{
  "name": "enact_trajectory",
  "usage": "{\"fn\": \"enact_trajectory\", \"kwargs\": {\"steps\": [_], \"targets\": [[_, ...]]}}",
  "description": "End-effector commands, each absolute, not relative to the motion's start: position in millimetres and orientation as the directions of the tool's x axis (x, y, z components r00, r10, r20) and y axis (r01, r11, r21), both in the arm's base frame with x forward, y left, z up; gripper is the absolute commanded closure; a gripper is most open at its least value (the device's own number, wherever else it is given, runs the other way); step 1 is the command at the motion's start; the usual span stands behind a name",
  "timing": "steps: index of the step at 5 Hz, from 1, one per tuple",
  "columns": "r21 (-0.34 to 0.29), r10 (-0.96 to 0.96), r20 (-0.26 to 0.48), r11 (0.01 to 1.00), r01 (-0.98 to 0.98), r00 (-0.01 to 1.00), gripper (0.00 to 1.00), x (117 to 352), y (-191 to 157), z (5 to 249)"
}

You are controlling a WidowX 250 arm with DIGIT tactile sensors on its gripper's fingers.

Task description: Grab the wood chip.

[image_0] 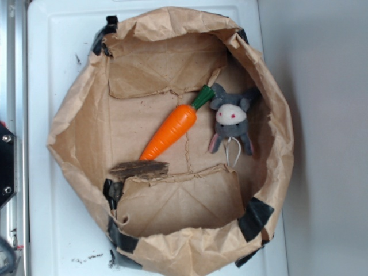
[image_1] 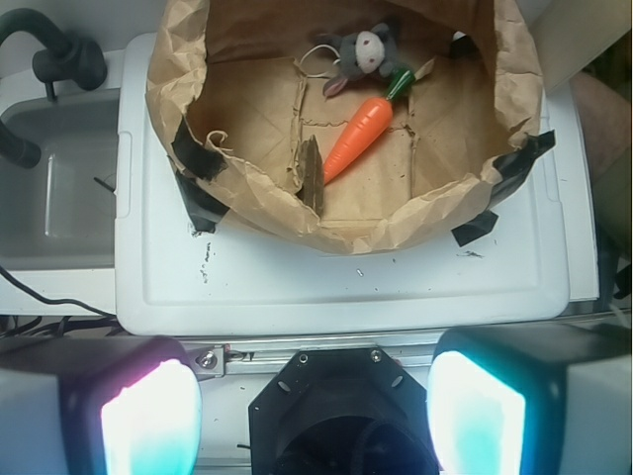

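White moulded plastic forms the lid point(image_0: 52, 69) on which a crumpled brown paper bag point(image_0: 270, 109), rolled down into a rough bowl and patched with black tape point(image_0: 256, 217), is set. Inside, a smooth orange carrot point(image_0: 171, 131) with a green top is laid diagonally; a grey felt bunny point(image_0: 231, 115) is seen just beside its top. The chip point(image_0: 140, 169), flat, dark and rough-barked with jagged ends, is found touching the carrot's tip, against a torn flap point(image_0: 184, 198). The gripper point(image_1: 315, 416) is held apart, well clear of the bag.
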State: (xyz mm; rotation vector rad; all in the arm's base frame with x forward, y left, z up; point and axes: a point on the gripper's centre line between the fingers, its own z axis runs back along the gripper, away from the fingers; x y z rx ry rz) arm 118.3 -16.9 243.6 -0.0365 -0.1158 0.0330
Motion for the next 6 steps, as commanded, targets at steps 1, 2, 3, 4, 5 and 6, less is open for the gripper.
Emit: {"fn": "enact_trajectory", "kwargs": {"steps": [1, 2, 3, 4, 5, 6], "targets": [[-0.038, 0.035, 0.115, 0.999, -0.031, 0.993, 0.0, 118.3, -16.9, 243.6], [-0.045, 0.145, 0.14, 0.989, -0.14, 0.979, 0.0, 168.3, 11.4, 244.3], [-0.068, 0.225, 0.142, 0.974, -0.218, 0.964, 0.0, 215.9, 13.0, 238.3], [-0.077, 0.28, 0.145, 0.959, -0.272, 0.949, 0.0, 265.5, 6.9, 247.8], [-0.077, 0.28, 0.145, 0.959, -0.272, 0.949, 0.0, 265.5, 6.9, 247.8], [-0.077, 0.28, 0.145, 0.959, -0.272, 0.949, 0.0, 265.5, 6.9, 247.8]]}}
